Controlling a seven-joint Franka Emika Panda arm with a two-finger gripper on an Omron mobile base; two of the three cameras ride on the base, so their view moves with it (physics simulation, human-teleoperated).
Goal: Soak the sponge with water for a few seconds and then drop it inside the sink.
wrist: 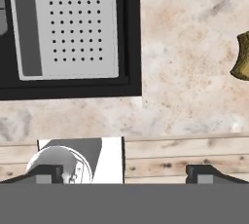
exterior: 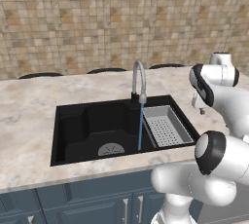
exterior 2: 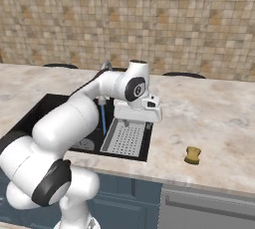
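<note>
hovering open gripper (wrist: 124, 172) near sponge (wrist: 241, 56)

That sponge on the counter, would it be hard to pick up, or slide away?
The sponge looks small and blocky, so probably light and squashy under the fingers. It sits flat on the counter, so it likely won't roll, though a nudge might slide it.

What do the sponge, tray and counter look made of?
Sponge: probably soft foam, matte yellow-brown, with a notched edge. Tray: seemingly grey metal or plastic, with rows of holes. Counter: apparently polished stone, mottled beige.
</note>
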